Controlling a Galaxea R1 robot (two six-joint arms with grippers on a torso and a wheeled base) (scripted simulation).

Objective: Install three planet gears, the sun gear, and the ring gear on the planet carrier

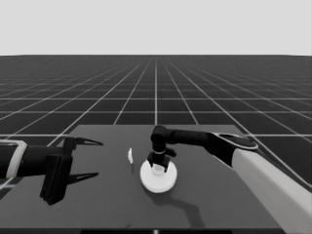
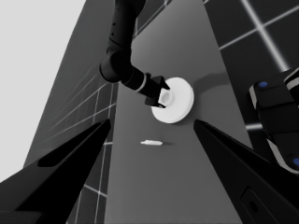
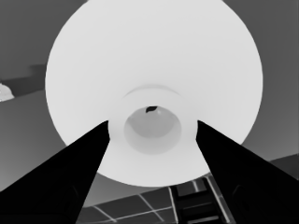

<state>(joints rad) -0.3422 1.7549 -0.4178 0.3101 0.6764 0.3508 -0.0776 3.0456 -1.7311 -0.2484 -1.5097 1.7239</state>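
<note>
**Larger round part is down, right arm over the hub**

The right gripper (image 1: 159, 165) hangs directly over the larger round part (image 1: 158, 179), mid-table, its fingers straddling the raised hub (image 3: 152, 129) with a gap on each side, so parted and not pinching. No gears and no smaller round part show anywhere; I judge them hidden underneath, which would leave the assembly all but finished. A thin white piece (image 1: 130, 156) lies just beside. The left gripper (image 1: 87, 158) waits wide open over the table's left end.
</note>
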